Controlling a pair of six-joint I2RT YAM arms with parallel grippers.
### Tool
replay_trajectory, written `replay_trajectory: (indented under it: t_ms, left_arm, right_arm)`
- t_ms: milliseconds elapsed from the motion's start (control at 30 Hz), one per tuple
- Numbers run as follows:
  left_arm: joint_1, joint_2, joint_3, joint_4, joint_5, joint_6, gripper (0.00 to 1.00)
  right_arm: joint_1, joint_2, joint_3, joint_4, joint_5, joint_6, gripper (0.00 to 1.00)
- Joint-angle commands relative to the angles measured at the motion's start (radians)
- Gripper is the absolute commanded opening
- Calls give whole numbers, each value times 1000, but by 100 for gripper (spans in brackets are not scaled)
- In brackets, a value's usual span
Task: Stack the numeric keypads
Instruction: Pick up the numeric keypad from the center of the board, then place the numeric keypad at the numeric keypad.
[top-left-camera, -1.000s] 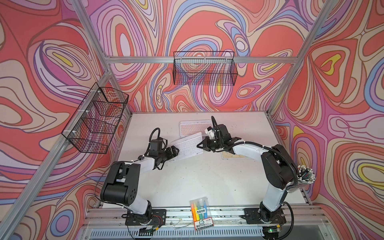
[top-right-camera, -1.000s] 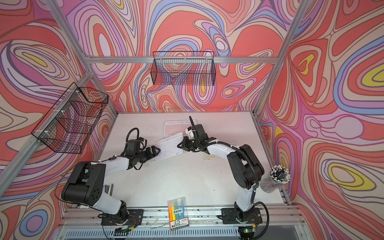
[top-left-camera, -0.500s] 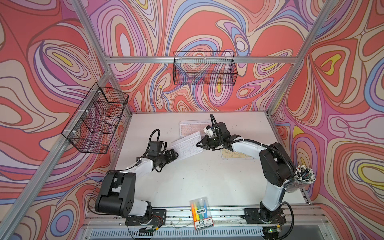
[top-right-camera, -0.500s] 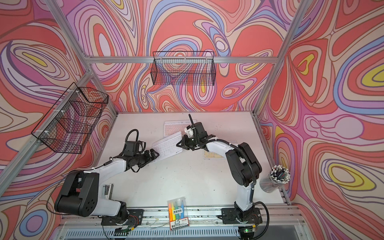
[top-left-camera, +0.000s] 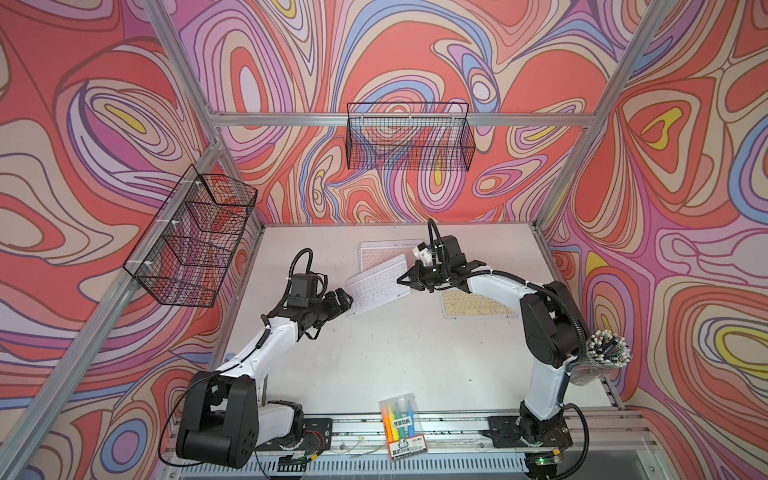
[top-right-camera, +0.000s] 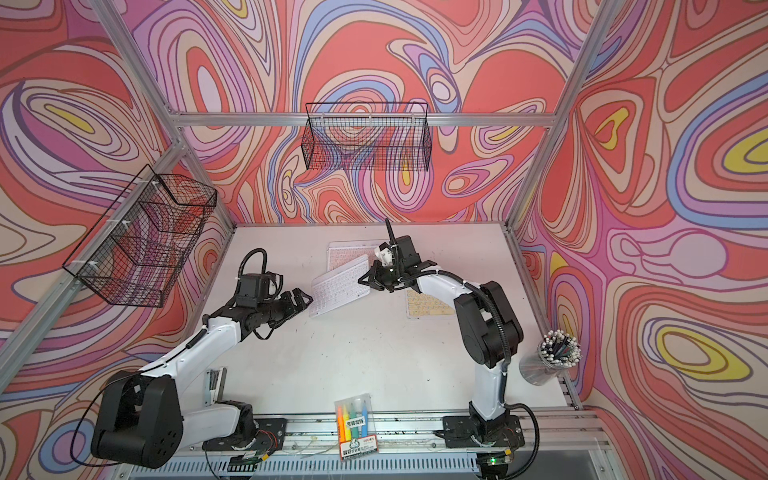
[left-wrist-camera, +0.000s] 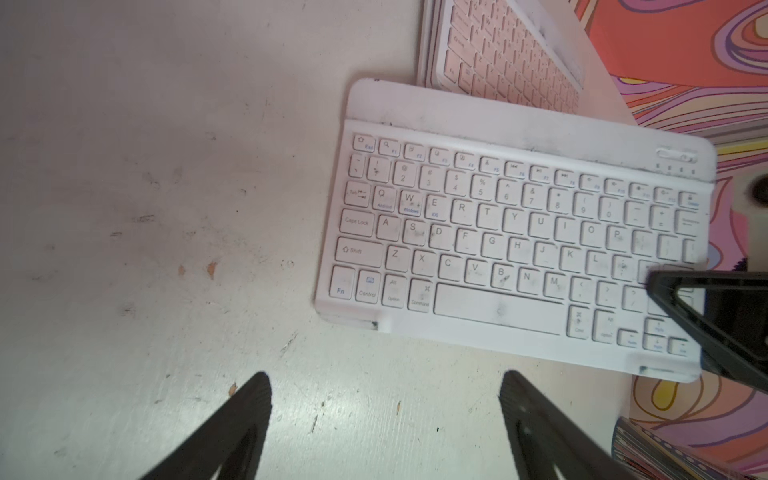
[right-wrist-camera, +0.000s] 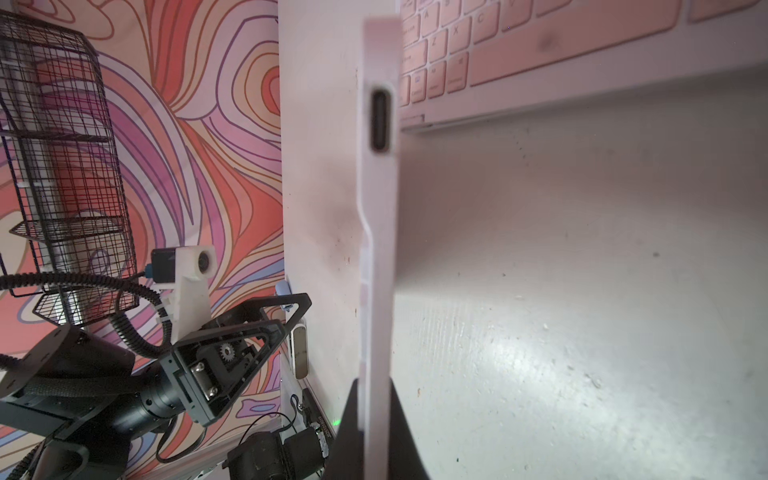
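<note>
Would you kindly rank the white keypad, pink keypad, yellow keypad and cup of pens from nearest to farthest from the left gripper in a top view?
From the left gripper:
1. white keypad, just ahead of it
2. pink keypad, behind that, farther back
3. yellow keypad, beneath the right arm
4. cup of pens, far right edge

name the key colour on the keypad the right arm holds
White; the thin flat white keypad shows best in the left wrist view.

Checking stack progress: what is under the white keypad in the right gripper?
Under the white keypad, in the right gripper: part of the pink keypad and bare table. Anything beneath the pink one is covered.
</note>
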Motion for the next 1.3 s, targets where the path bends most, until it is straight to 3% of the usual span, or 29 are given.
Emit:
replay_trajectory:
  t_ms: [0, 400, 733, 1267]
  left_arm:
    - [7, -5, 10, -33, 15, -4, 89]
    - [8, 10, -1, 2, 63, -14, 89]
    - [8, 12, -4, 8, 73, -9, 89]
    - [7, 21, -14, 14, 80, -10, 90]
  right_arm:
    - [-39, 14, 37, 38, -51, -19, 0]
    - [-162, 110, 168, 41, -140, -50, 0]
    - [-208, 264, 367, 65, -287, 5, 0]
    - [-261, 436, 582, 68, -415, 62, 0]
